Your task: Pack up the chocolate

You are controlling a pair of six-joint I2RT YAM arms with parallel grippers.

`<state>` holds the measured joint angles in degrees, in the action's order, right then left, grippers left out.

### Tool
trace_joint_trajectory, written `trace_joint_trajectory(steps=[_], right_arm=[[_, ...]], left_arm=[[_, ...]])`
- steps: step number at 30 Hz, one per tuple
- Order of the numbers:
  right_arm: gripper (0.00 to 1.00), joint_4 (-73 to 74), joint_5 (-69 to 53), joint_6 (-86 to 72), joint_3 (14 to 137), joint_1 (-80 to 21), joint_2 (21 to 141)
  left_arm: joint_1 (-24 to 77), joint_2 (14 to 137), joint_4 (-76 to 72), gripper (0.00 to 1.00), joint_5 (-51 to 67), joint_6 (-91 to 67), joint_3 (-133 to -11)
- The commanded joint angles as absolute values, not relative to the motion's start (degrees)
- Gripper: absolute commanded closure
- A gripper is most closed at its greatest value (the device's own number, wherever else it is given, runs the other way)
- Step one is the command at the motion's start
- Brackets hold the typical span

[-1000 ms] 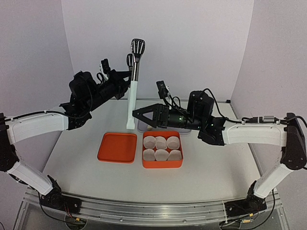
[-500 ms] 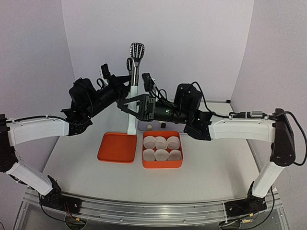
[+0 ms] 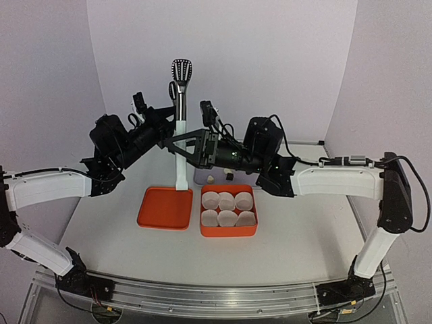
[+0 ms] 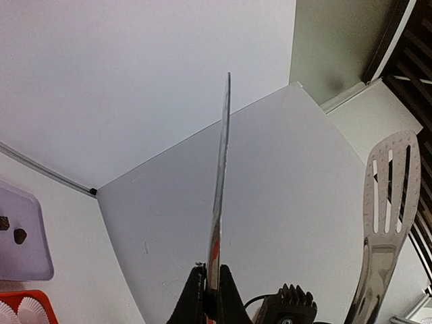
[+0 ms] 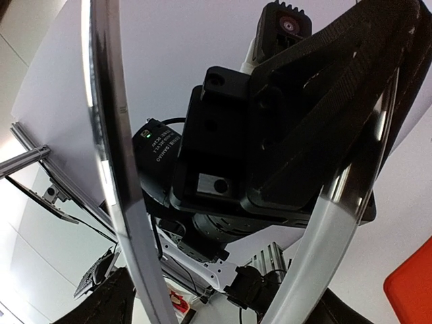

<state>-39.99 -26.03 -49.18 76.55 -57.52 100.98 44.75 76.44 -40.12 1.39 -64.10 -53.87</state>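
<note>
Top external view: the tongs (image 3: 179, 158) are seen shifted left of where they stood a second ago, upright as then. They are clamped by the left gripper (image 3: 171, 123), whose fingers (image 4: 197, 300) are pressed together on one thin blade. The right gripper (image 3: 169, 144), which was already up beside the tongs a second ago, has been raised slightly and brought a little further over them. Its jaws, narrowed since but parted yet, are set astride both metal arms, with its fingers (image 5: 111, 304) outside them. Whether the arms are touched cannot be told; nothing else is held by it. The lid (image 3: 164, 209) lies unmoved beside the box.

The chocolate (image 3: 210, 179) is mostly hidden behind the right arm. Only one cream lump and one dark lump (image 3: 229, 176) are made out, just behind the box of paper cups (image 3: 227, 200). From the left wrist, the lilac tray (image 4: 34, 260) is cut off at the frame edge, with two dark lumps (image 4: 20, 235) showing on it. The remaining lumps cannot be found.
</note>
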Motion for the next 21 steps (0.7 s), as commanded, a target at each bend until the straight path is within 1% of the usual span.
trace_joint_trajectory(steps=[1,6,13,15,17,19,20,21], right_arm=[[0.27,-43.7,-28.4,-49.6,79.1,-58.0,101.4],[0.35,-43.6,-26.6,-49.2,78.3,-58.1,100.9],[0.42,-43.3,-23.3,-49.3,78.0,-58.0,100.8],[0.45,-43.1,-22.2,-49.3,77.6,-58.1,100.4],[0.51,-42.8,-21.0,-49.3,76.9,-58.0,99.7],[0.55,-42.5,-19.7,-49.2,75.8,-58.0,99.0],[0.57,-42.3,-18.9,-49.0,75.3,-58.0,98.6],[0.58,-41.9,-17.9,-49.0,74.8,-58.1,98.4]], left_arm=[[44.9,75.2,-41.1,1.0,-0.9,-64.4,-54.9],[44.9,76.0,-39.4,1.0,-1.7,-64.1,-55.5],[45.0,78.6,-39.4,1.0,-0.3,-65.3,-56.2],[45.0,79.0,-39.3,1.0,-0.2,-65.3,-56.5],[45.0,79.3,-38.8,1.0,-0.2,-64.7,-56.8],[45.0,79.1,-37.8,1.0,0.6,-63.9,-57.4],[45.0,79.0,-37.2,0.99,1.5,-63.4,-57.6],[45.0,78.9,-36.6,0.92,1.9,-63.1,-57.8]])
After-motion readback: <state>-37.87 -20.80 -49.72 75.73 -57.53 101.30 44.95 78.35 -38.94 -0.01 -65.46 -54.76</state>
